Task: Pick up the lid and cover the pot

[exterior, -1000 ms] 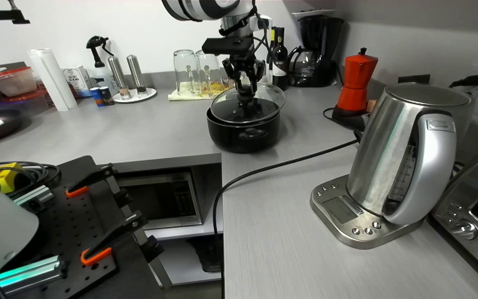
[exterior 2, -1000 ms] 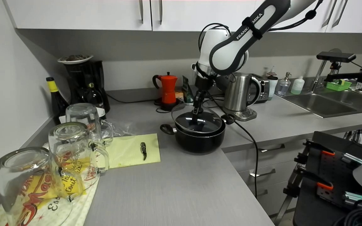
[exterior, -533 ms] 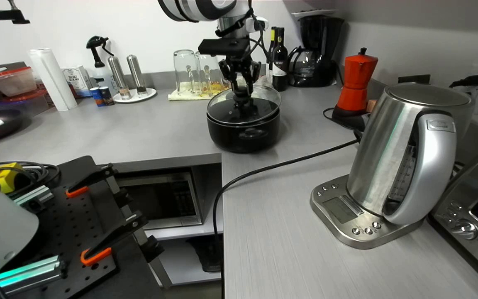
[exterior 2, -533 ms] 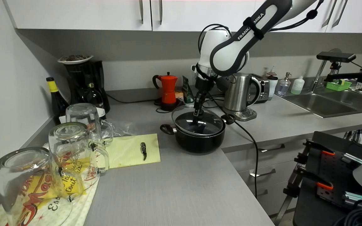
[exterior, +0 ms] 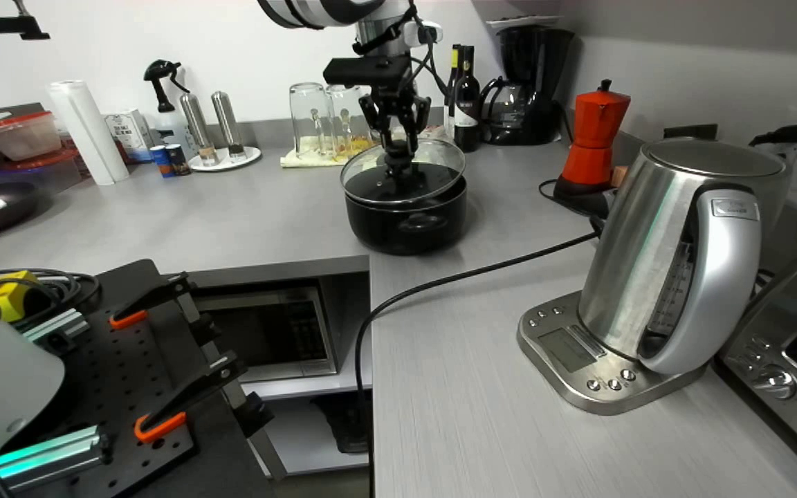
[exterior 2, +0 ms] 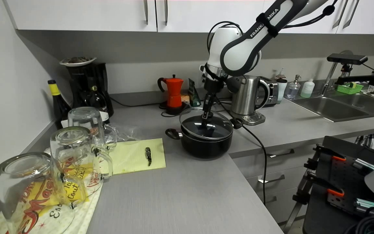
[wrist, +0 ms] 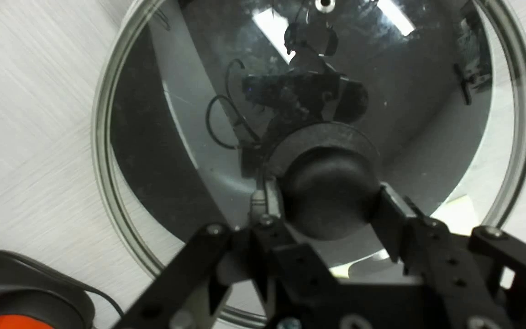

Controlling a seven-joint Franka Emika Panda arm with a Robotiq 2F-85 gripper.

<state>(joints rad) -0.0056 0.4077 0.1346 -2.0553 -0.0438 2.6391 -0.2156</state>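
Note:
The lid (exterior: 440, 173) is clear glass with a metal rim and a round black knob (wrist: 331, 192). My gripper (wrist: 328, 199) is shut on the knob, with one finger on each side of it. In both exterior views the gripper (exterior 2: 205, 114) holds the lid (exterior 2: 221, 128) over the black pot (exterior 2: 206, 150). The lid looks tilted and sits a little off the pot's centre, with a gap to the rim on one side. Whether its edge touches the rim, I cannot tell. The pot (exterior: 388, 225) stands upright on the counter, with side handles (exterior 2: 173, 134). The lid covers most of the pot's inside.
A steel kettle (exterior: 623, 249) stands on its base, with a black cable (exterior: 454, 277) running past the pot. A red moka pot (exterior 2: 174, 92) stands behind the pot. Glass mugs (exterior 2: 76, 152) and a yellow cloth (exterior 2: 156, 159) lie on the other side. Bottles (exterior: 466, 97) stand farther back.
The gripper and lid have shifted slightly leftward in one exterior view and slightly rightward in the other. The lid dipped, then rose a little. The pot has not moved.

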